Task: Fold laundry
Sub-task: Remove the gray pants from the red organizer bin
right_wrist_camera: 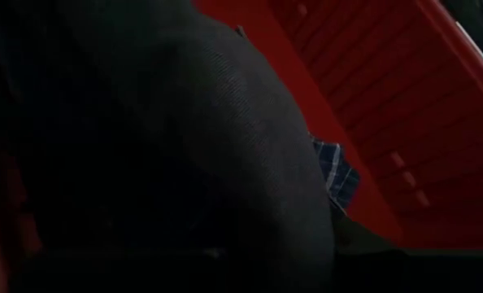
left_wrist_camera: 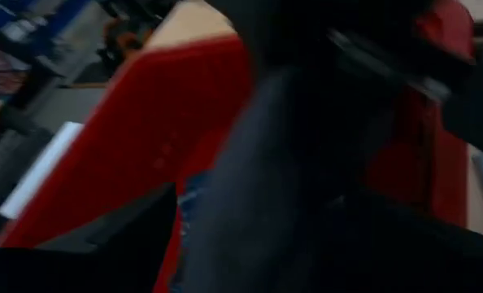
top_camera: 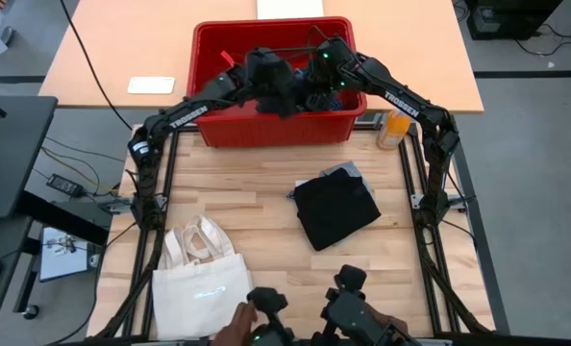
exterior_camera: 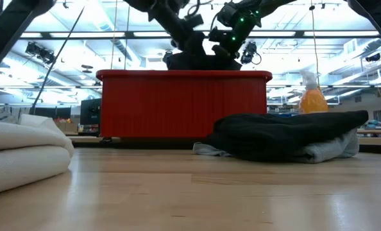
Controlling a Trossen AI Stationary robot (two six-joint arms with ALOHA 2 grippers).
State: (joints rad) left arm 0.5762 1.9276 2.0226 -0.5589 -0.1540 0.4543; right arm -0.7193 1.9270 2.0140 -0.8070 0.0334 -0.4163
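Over red bin (top_camera: 276,130), both end effectors in dark garment (top_camera: 284,96); grip state unclear

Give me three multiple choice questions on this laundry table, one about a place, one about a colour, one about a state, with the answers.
1. Where is the folded black garment?
A. on the table in front of the red bin
B. inside the tote bag
C. on the floor

2. What colour is the bin?
A. blue
B. red
C. white

3. What is the dark garment at the bin doing?
A. lying flat on the table
B. hanging off the bottle
C. bunched between both arms over the bin

Answers: 1 A, the high view shows it on the wood below the bin. 2 B, its walls are red in every view. 3 C, the left gripper and right gripper meet there.
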